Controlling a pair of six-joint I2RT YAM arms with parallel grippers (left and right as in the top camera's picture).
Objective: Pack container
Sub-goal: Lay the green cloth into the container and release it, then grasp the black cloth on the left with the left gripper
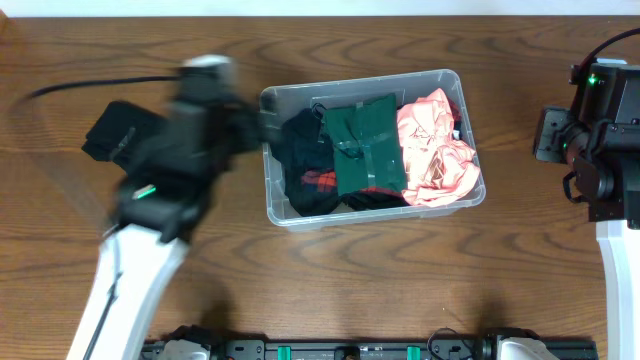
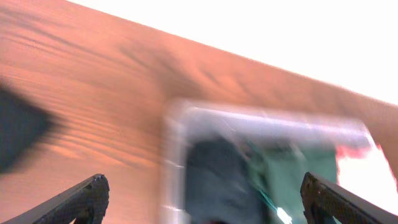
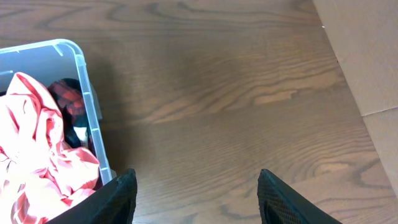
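A: Overhead count?
B: One container [image 1: 275,100] mid-table [image 1: 400,280]. At least four inside: black garment [image 1: 300,150], green garment [image 1: 365,140], pink garment [image 1: 435,150], red plaid garment.
A: Claws?
B: Two. The left claw [image 2: 204,183] is wide and right claw [image 3: 198,177] part open, both empty, the right well apart from the rim.

A: Surface underneath?
B: Dark brown wood-grain counter [image 1: 330,290], filling nearly the whole overhead view.
A: Past the far edge?
B: Thin pale strip [image 1: 300,5]; from the left wrist, only white glare [image 2: 280,25].
A: Right side?
B: Flat tan surface [image 3: 367,56], seamed, beyond the counter's edge.
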